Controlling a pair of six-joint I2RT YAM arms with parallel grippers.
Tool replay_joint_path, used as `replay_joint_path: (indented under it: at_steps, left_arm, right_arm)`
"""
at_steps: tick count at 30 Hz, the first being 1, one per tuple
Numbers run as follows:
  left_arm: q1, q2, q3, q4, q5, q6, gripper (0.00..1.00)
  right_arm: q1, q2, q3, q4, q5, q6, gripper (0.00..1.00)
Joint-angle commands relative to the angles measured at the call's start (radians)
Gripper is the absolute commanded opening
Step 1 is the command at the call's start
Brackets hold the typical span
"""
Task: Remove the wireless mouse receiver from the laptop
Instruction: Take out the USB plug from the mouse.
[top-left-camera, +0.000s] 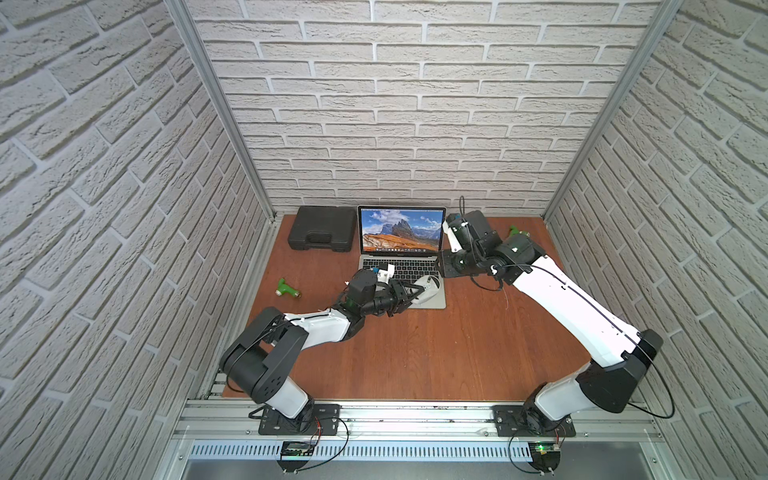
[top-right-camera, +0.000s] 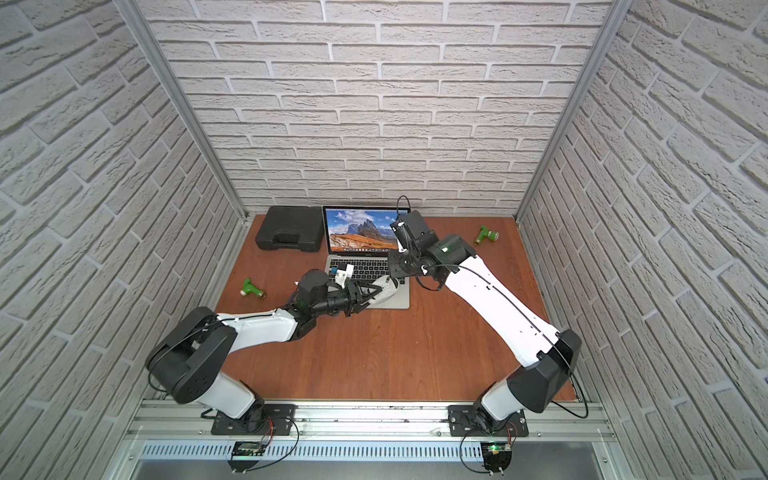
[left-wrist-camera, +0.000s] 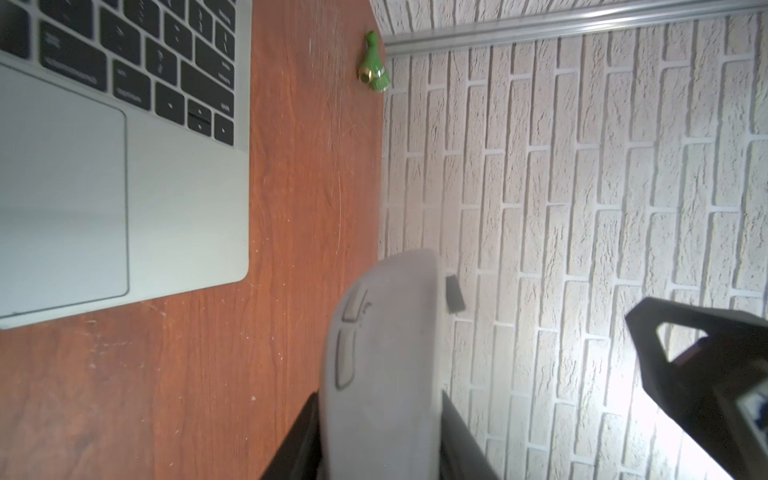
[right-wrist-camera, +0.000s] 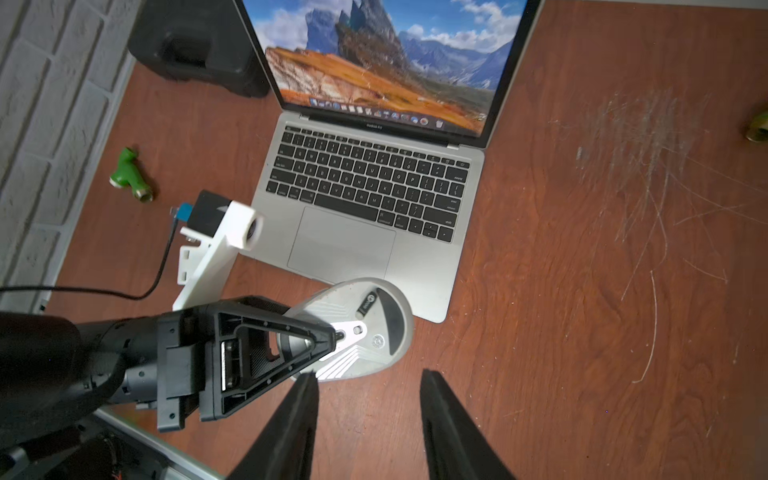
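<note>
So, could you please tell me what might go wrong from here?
The left gripper holds the light grey oval mouse over the front corner of the slim silver laptop; a slip could drop it there. The tiny black USB receiver sticks out of the mouse's underside and might fall out. The open right gripper is close and could bump the mouse.

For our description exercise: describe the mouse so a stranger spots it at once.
Find the open silver laptop on the table. By its front right corner, the left arm's fingers hold the mouse, underside showing. Unlike the flat laptop and black fingers, it is a pale grey oval.
</note>
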Motion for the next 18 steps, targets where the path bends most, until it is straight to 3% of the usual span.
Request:
replay_joint_path:
  at_steps: [1,3,5,9,11,13,15,18]
  left_arm:
    - [0.015,0.026,0.077,0.115,0.204,-0.008,0.0]
    - [0.017,0.016,0.093,0.091,0.268,0.011,0.0]
    - [0.018,-0.005,0.119,0.011,0.333,0.061,0.0]
    - [0.019,-0.054,0.163,-0.212,0.427,0.21,0.0]
    - [0.026,-0.069,0.178,-0.307,0.441,0.274,0.0]
    - [0.037,-0.073,0.171,-0.317,0.43,0.271,0.0]
    - [0.051,-0.076,0.158,-0.313,0.402,0.253,0.0]
    - [0.074,-0.097,0.134,-0.312,0.31,0.247,0.0]
  right_arm:
    - [-0.058,-0.074,-0.057,0.095,-0.111,-0.198,0.4]
    - [-0.132,-0.147,-0.142,0.208,-0.267,-0.305,0.31]
    - [-0.208,-0.215,-0.214,0.279,-0.432,-0.404,0.29]
    - [-0.246,-0.28,-0.26,0.236,-0.557,-0.641,0.34]
    - [-0.246,-0.279,-0.232,0.168,-0.585,-0.693,0.36]
    - [-0.248,-0.269,-0.2,0.134,-0.537,-0.641,0.36]
    - [-0.252,-0.248,-0.177,0.136,-0.414,-0.503,0.33]
    - [-0.251,-0.185,-0.13,0.1,-0.343,-0.292,0.41]
